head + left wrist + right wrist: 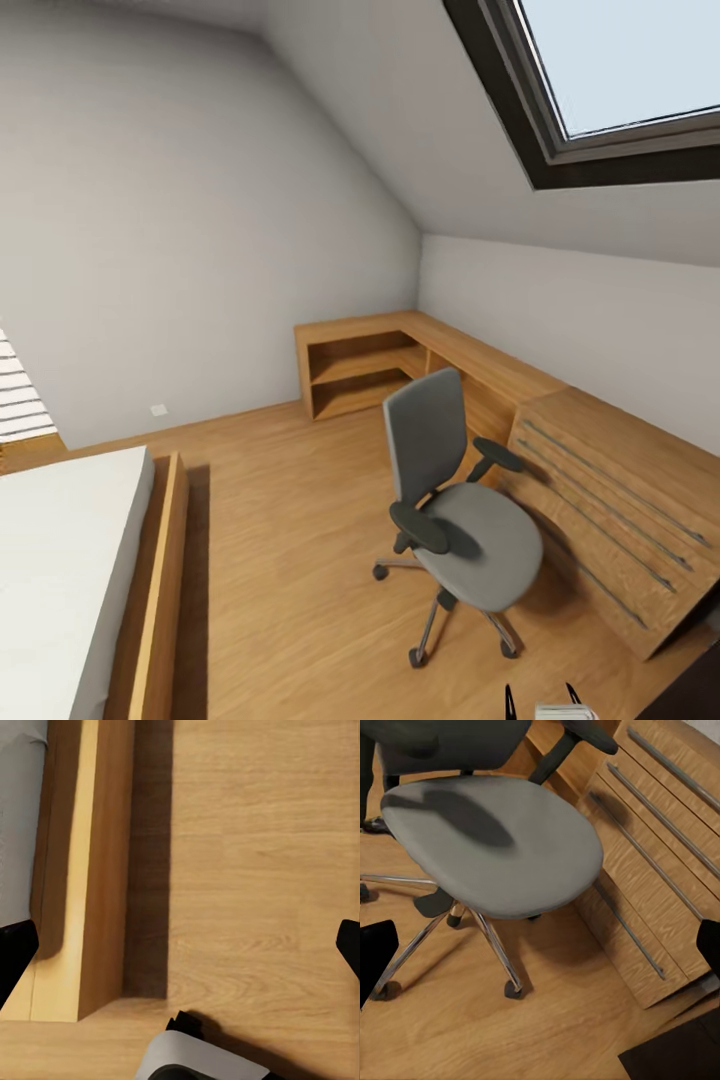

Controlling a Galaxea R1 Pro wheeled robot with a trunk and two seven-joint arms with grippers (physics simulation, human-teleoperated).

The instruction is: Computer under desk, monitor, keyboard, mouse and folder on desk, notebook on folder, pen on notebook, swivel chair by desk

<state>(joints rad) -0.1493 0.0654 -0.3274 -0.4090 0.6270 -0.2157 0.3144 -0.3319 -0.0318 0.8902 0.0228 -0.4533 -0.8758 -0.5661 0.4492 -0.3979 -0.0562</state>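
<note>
Head view looks into the bedroom point(200, 200), with its sloped ceiling and a skylight point(610, 70). The swivel chair point(455, 520) stands on the wood floor point(280, 560), just beside a light wooden drawer cabinet point(610, 520). Its grey seat is bare. A low wooden shelf unit point(370, 365) sits in the far corner. The bed point(70, 570) is on the left.

Right wrist view shows the chair seat point(495, 844) and its shiny legs close below. The right gripper point(540, 949) has its dark fingers point(375, 952) spread wide, holding nothing.

Left wrist view shows the left gripper point(180, 949) spread wide too, holding nothing, above the floor by the bed's wooden side point(82, 870).
</note>
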